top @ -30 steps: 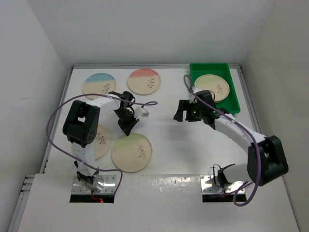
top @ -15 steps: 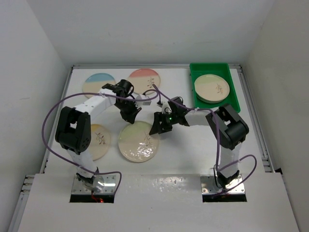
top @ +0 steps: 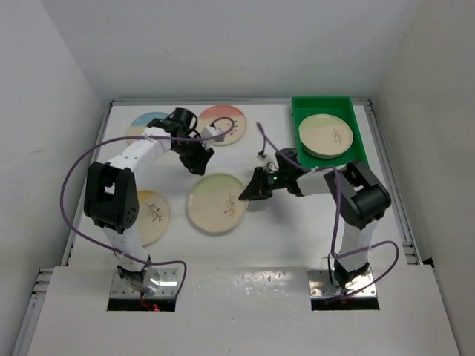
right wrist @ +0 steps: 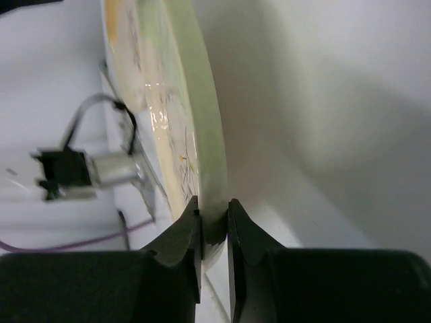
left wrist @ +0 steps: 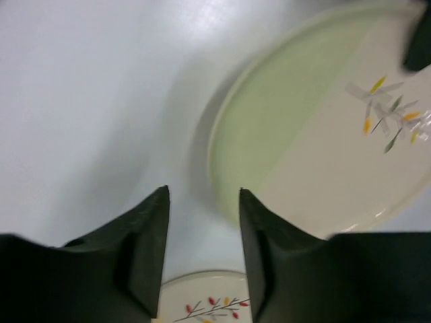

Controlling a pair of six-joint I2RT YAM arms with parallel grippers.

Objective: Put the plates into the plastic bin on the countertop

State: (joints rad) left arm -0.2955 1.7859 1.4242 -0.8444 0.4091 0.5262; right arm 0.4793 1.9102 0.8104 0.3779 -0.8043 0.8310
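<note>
The shallow bright green rectangular plastic bin [top: 359,145] is sitting in the far right corner of the white surface [top: 289,233]. It is holding a round cream ceramic plate with a dark sprig [top: 325,135], lying flat inside it. That plate's thick near edge is hinting at more beneath, though I cannot tell how many.

The right claw [top: 243,197] is pinching the right rim of the cream plate with the pale green segment [top: 214,205], which is lying near the middle of the surface. In the right wrist view both fingers [right wrist: 183,237] are pressing on that rim.

The left claw [top: 198,163] is hanging just past that plate's far edge, jaws partly apart and gripping nothing.

The blue-segment plate [top: 143,123] and the pink-segment plate [top: 230,119] are lying along the far edge. The yellow-segment plate [top: 156,215] is lying toward the near left corner, partly under the left arm.
</note>
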